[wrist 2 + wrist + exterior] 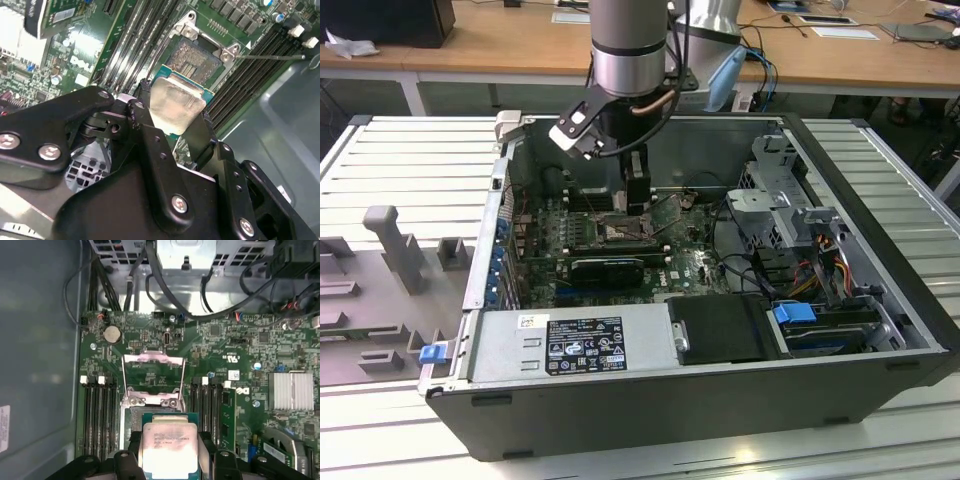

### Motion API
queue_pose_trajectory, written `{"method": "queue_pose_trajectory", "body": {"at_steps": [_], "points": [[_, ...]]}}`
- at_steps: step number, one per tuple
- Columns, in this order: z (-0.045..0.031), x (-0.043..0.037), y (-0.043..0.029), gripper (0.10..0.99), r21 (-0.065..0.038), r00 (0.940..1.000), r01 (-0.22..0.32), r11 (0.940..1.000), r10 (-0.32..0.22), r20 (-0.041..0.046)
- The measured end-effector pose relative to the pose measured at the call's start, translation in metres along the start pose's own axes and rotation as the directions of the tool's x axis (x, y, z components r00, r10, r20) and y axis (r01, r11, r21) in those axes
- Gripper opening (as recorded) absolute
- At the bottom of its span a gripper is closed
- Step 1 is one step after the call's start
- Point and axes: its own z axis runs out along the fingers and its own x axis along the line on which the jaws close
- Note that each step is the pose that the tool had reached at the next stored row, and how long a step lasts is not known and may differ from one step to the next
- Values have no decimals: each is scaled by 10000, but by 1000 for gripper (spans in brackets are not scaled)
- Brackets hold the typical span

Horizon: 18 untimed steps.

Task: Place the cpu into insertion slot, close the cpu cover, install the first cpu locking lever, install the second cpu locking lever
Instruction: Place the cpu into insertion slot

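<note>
My gripper (638,196) is down inside the open computer case, shut on the cpu (170,444), a small square chip with a silver-grey face. In both wrist views the black fingers (144,116) clamp two opposite edges of the cpu (176,104). The chip hangs slightly tilted just above the insertion slot (196,56), whose dark contact field lies partly uncovered beyond it. The same insertion slot (131,418) shows at the chip's edge in the first wrist view. The cpu cover (153,358) stands flipped open past the socket. A thin metal locking lever (270,56) sticks out sideways, unlatched.
Long black memory slots (97,415) flank the socket on both sides. The green motherboard (685,262) carries a finned heatsink (291,390) and an expansion card (608,268). A power supply (575,345), drive cage (785,200) and cable bundles crowd the case walls.
</note>
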Motion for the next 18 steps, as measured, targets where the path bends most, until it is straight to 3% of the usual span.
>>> {"method": "queue_pose_trajectory", "body": {"at_steps": [3,9,15,18], "points": [[60,21,-16,525,0,10000,0,10000,0,-1],[284,64,-76,525,0,10000,0,10000,0,0],[410,103,-106,525,-2,10000,-100,10000,100,8],[523,129,-116,525,-4,9999,-117,9999,117,8]]}}
